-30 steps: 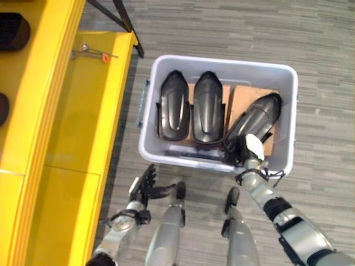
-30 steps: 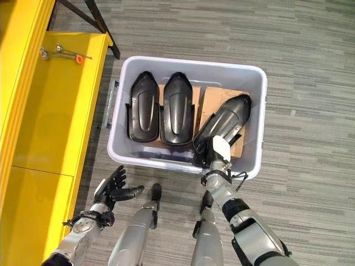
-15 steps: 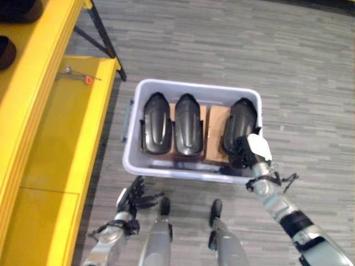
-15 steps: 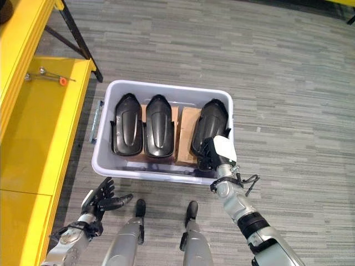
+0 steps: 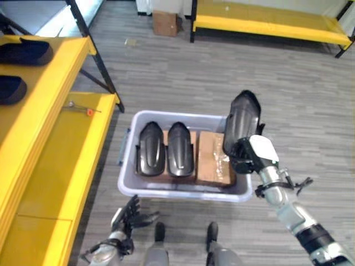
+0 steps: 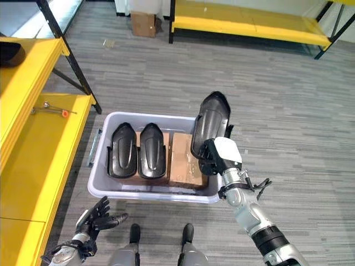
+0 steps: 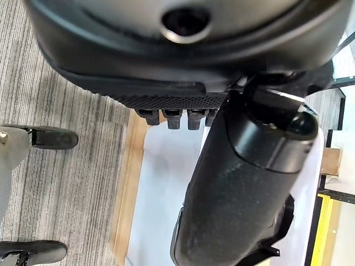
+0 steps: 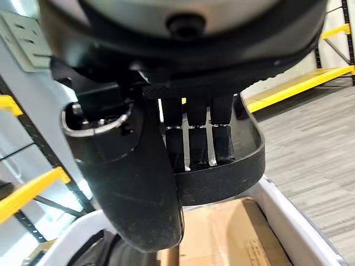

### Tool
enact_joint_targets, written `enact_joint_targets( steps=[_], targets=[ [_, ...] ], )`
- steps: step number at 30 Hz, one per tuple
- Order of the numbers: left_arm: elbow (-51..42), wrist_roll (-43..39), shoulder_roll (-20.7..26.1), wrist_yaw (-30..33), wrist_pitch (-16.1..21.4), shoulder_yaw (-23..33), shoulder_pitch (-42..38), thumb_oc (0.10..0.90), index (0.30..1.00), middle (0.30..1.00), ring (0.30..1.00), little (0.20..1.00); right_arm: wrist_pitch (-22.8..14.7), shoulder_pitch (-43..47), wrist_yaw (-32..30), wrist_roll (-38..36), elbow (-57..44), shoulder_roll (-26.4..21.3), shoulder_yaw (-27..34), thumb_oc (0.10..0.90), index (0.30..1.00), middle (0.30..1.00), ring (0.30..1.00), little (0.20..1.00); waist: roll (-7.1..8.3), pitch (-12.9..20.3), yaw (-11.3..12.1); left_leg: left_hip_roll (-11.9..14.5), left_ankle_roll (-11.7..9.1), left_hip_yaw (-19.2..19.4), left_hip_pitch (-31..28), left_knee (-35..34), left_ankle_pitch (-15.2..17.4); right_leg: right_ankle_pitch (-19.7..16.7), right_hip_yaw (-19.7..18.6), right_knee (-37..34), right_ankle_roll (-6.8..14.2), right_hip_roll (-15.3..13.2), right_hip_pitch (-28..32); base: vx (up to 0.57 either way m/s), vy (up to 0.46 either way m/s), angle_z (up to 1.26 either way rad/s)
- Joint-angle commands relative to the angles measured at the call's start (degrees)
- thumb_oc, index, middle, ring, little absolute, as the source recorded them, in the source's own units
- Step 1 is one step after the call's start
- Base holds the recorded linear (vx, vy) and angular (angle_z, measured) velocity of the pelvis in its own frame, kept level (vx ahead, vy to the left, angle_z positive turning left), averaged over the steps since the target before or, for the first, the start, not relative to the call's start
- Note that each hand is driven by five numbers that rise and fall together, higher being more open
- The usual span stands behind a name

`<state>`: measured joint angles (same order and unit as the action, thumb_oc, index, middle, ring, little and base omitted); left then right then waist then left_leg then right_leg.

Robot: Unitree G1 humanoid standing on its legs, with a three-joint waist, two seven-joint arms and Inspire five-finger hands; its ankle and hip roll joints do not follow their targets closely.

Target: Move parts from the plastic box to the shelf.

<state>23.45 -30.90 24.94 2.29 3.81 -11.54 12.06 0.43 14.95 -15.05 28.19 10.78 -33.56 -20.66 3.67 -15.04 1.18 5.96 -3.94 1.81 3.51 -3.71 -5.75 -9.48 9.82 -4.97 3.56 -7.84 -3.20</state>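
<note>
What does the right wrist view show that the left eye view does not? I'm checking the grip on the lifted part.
The right wrist view shows the right hand from close by, its fingers curled over the edge of the black part, thumb on the near side.

The left eye view shows the yellow shelf, the two black parts left in the plastic box, and the left hand open and low beside the box.

Both show the held part raised above the box and the cardboard beneath it.
</note>
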Motion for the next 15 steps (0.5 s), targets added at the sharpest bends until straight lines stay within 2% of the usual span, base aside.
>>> enact_joint_targets(
  steps=[1, 7, 11, 15],
  targets=[
    [0.2, 2.0, -0.5, -1.1, 4.3, -1.1, -3.4, 0.900, 1.000, 1.000, 1.000, 1.000, -5.2, 3.7, -2.5, 1.5, -5.9, -3.9, 3.2, 0.400, 0.300, 0.300, 0.300, 0.300, -1.36, 7.9, 0.0, 4.1, 0.1, 0.5, -1.9, -1.3, 1.0, 5.7, -1.2, 3.5, 5.0, -4.0, 1.5, 0.03, -0.011, 0.02],
    [0.5, 1.9, -1.6, -0.9, 4.3, 0.0, -3.2, 0.900, 1.000, 1.000, 1.000, 1.000, -6.6, 5.2, -0.5, 1.5, -9.9, -5.2, 2.0, 0.400, 0.300, 0.300, 0.300, 0.300, -1.66, 9.8, 0.3, 4.6, -0.1, 0.5, -4.0, -1.2, 1.2, 7.5, -1.1, 5.0, 4.6, -3.6, 3.3, 0.04, -0.028, 0.00],
    [0.8, 0.8, -2.0, 0.1, 4.5, 1.2, -3.4, 0.900, 1.000, 1.000, 1.000, 1.000, -7.0, 8.5, 1.2, 1.1, -9.9, -5.3, -1.1, 0.400, 0.300, 0.300, 0.300, 0.300, -1.67, 9.1, 0.8, 5.4, 0.0, 0.0, -4.8, 1.6, 2.2, 10.6, -1.9, 10.2, 3.8, -2.8, 2.9, 0.02, -0.050, -0.01],
    [0.8, 0.3, -2.2, 0.6, 4.4, 1.8, -3.4, 0.900, 1.000, 1.000, 1.000, 1.000, -7.2, 11.0, 1.9, 1.0, -9.8, -5.5, -3.1, 0.400, 0.300, 0.300, 0.300, 0.300, -1.75, 8.6, 1.3, 6.0, -0.1, -0.7, -5.0, 2.8, 2.5, 12.4, -1.5, 12.3, 3.3, -2.1, 2.9, 0.00, -0.080, 0.01]
  ],
)
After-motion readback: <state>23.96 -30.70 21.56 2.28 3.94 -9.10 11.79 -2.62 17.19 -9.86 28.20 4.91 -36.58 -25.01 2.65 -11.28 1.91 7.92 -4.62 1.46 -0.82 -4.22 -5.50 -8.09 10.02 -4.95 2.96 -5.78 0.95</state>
